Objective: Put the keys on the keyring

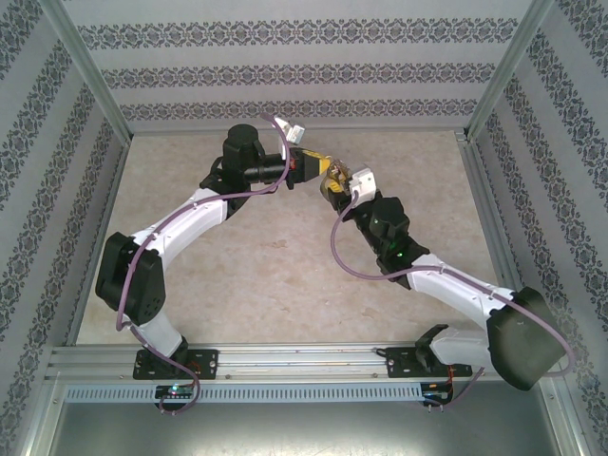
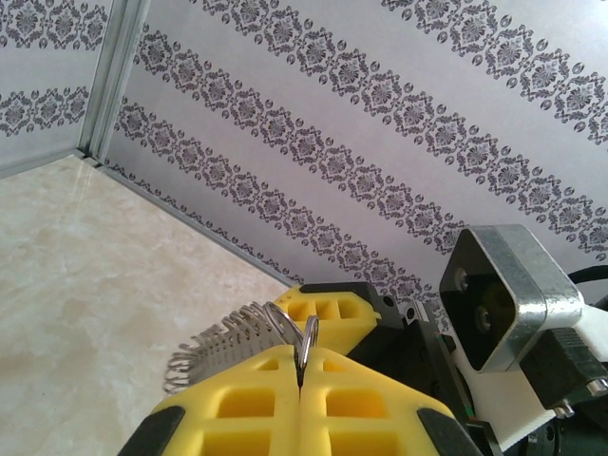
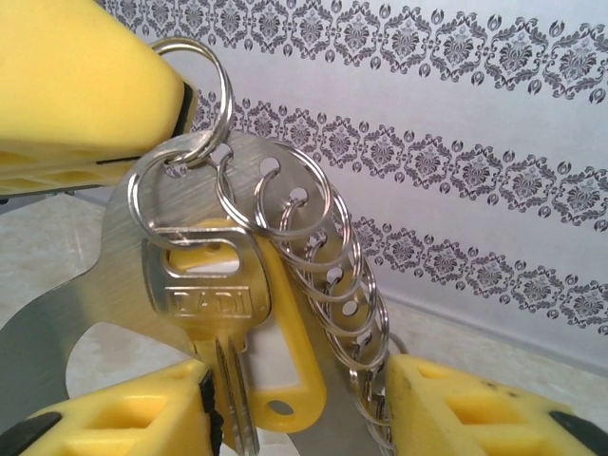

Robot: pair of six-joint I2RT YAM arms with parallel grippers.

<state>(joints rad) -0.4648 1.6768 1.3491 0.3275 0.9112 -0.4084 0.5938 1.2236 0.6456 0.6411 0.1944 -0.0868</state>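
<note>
Apparently mid-threading: left gripper pressed together on a split ring of the keyring, aloft toward the bench's 12 o'clock, the key hanging from a ring there, right gripper spread astride its blade; next move likely calls for seating it fully.

Between the right gripper's fingers (matt yellow, foam-like pads) hangs a smooth silver metal key with a glossy yellow plastic tag. Behind it, the keyring — a brushed metal plate with shiny wire rings.
</note>
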